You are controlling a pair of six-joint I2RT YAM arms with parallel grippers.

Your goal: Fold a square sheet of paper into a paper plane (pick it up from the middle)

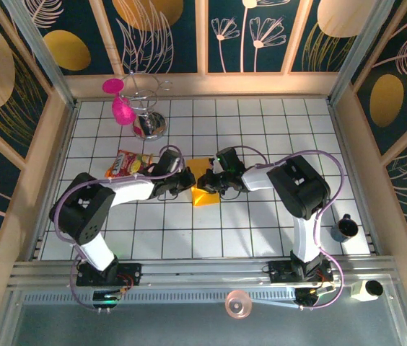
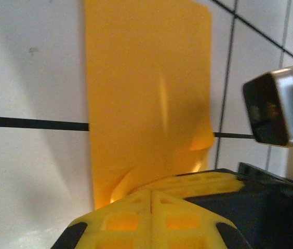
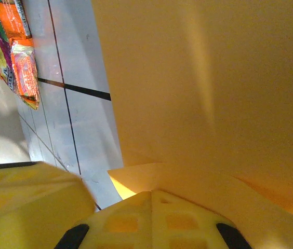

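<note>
Progress early: square sheet of paper [image 1: 205, 193] mid-table between arms, rumpled where pinched, no dart shape yet. Left gripper [image 1: 187, 180] and right gripper [image 1: 215, 180] both clamped on it. Folding seemingly all ahead.

The paper [image 1: 205, 194] is plain orange-yellow, without any print. The counter [image 1: 261, 231] is white tiles with thin dark lines. My left end effector [image 2: 150, 199] and my right end effector [image 3: 151, 199] are yellow with black parts. The packet [image 1: 128, 164] is red, orange and yellow-green. The glass [image 1: 120, 108] is pink. The walls [image 1: 174, 36] are dark blue with gold ovals and pale leaf drawings.
</note>
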